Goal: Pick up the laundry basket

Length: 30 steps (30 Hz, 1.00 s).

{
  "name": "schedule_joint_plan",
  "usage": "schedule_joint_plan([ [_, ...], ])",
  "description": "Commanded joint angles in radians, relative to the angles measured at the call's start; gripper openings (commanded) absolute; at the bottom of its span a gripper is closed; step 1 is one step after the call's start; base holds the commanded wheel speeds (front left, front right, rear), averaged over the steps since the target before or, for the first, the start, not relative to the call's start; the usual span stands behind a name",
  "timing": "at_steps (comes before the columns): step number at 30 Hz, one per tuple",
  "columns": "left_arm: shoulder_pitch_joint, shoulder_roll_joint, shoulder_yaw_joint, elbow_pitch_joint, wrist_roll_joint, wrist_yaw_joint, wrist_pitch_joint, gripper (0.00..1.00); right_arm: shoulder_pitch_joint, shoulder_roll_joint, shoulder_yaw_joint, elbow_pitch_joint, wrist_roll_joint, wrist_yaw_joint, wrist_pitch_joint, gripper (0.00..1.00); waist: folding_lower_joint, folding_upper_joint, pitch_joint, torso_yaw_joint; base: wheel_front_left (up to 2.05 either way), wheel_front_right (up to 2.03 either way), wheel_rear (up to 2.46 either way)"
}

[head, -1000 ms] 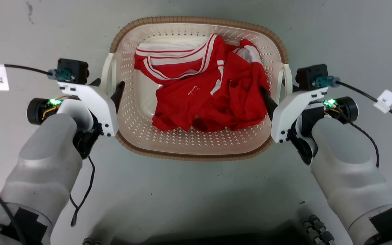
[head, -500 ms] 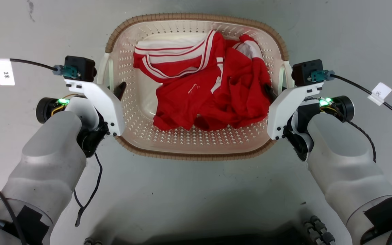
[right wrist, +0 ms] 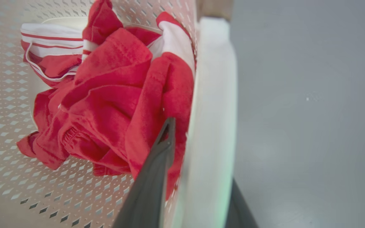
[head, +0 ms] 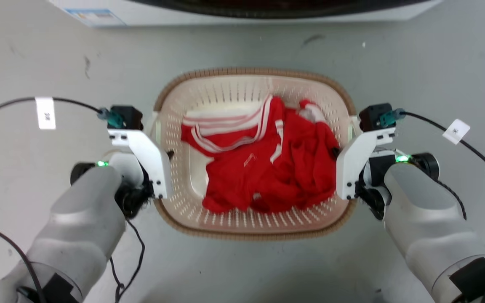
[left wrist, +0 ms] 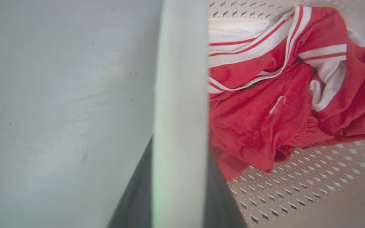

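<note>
With my left gripper (left wrist: 180, 148) clamped across the white left handle (left wrist: 181, 79) and my right gripper (right wrist: 203, 152) closed the same way on the right handle (right wrist: 212, 79), one finger inside the wall and one outside, I have the laundry basket (head: 251, 227) by both sides. I judge it light but flexible, and the red and white clothes (head: 267, 176) add little weight, so level, matched arms matter. It lies between my arms over bare grey floor (head: 242, 269), near the washing machine (head: 99, 10).

Cream perforated laundry basket (head: 234, 90), brown woven-look rim, upright.
</note>
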Motion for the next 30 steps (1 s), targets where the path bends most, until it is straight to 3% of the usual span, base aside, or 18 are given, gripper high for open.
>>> schedule_joint_plan([
  [1, 0.026, -0.014, -0.015, -0.002, -0.019, -0.006, 0.023, 0.0, 0.018, -0.003, 0.014, 0.002, 0.005, 0.005, 0.024, 0.0, 0.0, 0.0, -0.101, 0.016, 0.0, 0.0, 0.0],
  [18, 0.159, -0.078, -0.076, 0.027, -0.21, -0.009, 0.231, 0.0, 0.143, -0.059, 0.074, -0.02, 0.183, 0.004, 0.39, 0.0, 0.0, 0.0, -0.495, 0.038, 0.0, 0.0, 0.0],
  [30, 0.196, -0.088, -0.098, 0.059, -0.261, -0.009, 0.32, 0.0, 0.192, -0.071, 0.067, 0.004, 0.254, 0.004, 0.526, 0.0, 0.0, 0.0, -0.663, 0.044, 0.0, 0.0, 0.0],
])
